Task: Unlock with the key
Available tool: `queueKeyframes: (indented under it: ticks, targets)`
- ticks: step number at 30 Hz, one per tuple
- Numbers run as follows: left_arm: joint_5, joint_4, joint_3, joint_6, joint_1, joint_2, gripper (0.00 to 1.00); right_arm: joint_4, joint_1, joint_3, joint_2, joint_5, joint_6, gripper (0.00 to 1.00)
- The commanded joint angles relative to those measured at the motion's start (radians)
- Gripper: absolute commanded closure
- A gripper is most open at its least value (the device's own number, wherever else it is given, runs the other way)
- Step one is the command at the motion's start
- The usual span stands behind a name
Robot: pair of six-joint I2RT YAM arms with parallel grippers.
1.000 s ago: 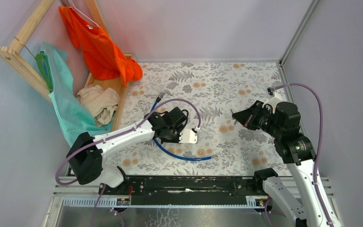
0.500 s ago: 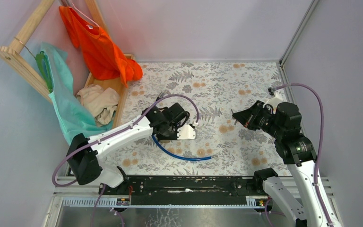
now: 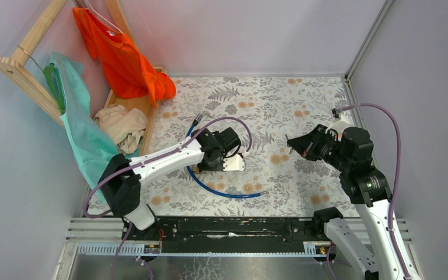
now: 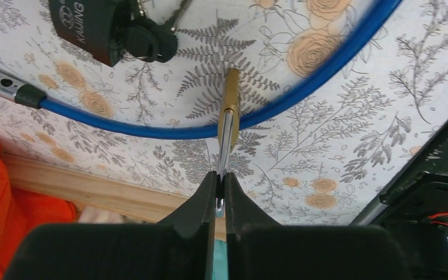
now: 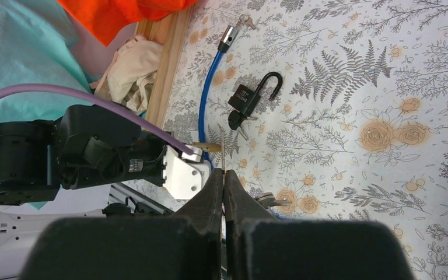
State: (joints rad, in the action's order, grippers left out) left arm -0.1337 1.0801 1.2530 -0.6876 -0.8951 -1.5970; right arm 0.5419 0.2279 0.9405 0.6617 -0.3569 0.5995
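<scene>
**A:** What takes up the most room?

**B:** The table [image 3: 303, 105], covered in a floral cloth. A wooden rack [image 3: 32, 81] stands at its far left corner, with an orange shirt [image 3: 122, 58] hanging on it.

**A:** And the 2 arms?

**B:** The left one reaches to mid-table. The right one is raised over the right side, well apart from it.

**A:** What lies on the cloth?

**B:** A blue cable [image 4: 146, 129] curves under the left arm. Just beside it lies a black padlock [image 4: 90, 26].

**A:** Left gripper [image 4: 220, 192]?

**B:** Its jaws are pinched nearly together on the silver end of a brass piece [image 4: 231, 96], seen edge-on. The brass end crosses the cable in the left wrist view. I cannot tell whether they touch.

**A:** Where is the key [image 4: 146, 42]?

**B:** On the cloth, with its black head against the padlock's lower end and neither gripper on it. I cannot tell whether the blade sits in the lock.

**A:** Right gripper [image 5: 223, 175]?

**B:** Its jaws are fully closed, with a thin strip [image 5: 223, 153] sticking out between the tips. It is too slim to say what it is.
</scene>
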Motion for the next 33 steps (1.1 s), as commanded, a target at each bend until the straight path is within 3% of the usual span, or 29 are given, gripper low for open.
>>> queueKeyframes:
  ticks: [1, 6, 12, 17, 21, 25, 33]
  targets:
    - [-0.028, -0.015, 0.037, 0.013, 0.002, -0.062, 1.00, -0.020, -0.002, 0.041, -0.014, -0.002, -0.004, 1.00]
    - [-0.054, -0.032, 0.056, 0.010, 0.002, -0.103, 1.00, -0.018, -0.002, 0.038, -0.018, 0.004, -0.015, 1.00]
    - [-0.061, -0.031, 0.066, 0.008, 0.001, -0.116, 0.77, -0.021, -0.002, 0.035, -0.022, 0.003, -0.020, 1.00]
    - [-0.055, -0.020, 0.074, 0.016, -0.018, -0.121, 0.68, -0.022, -0.002, 0.036, -0.021, -0.002, -0.024, 1.00]
    - [-0.051, -0.021, 0.073, 0.022, -0.024, -0.137, 0.50, -0.019, -0.001, 0.039, -0.024, 0.001, -0.024, 1.00]
    - [-0.050, -0.027, 0.070, 0.022, -0.024, -0.166, 0.42, -0.016, -0.002, 0.044, -0.025, 0.004, -0.024, 1.00]
    - [-0.083, -0.060, 0.062, 0.008, -0.019, -0.257, 0.41, -0.005, -0.002, 0.055, -0.031, 0.015, -0.036, 1.00]
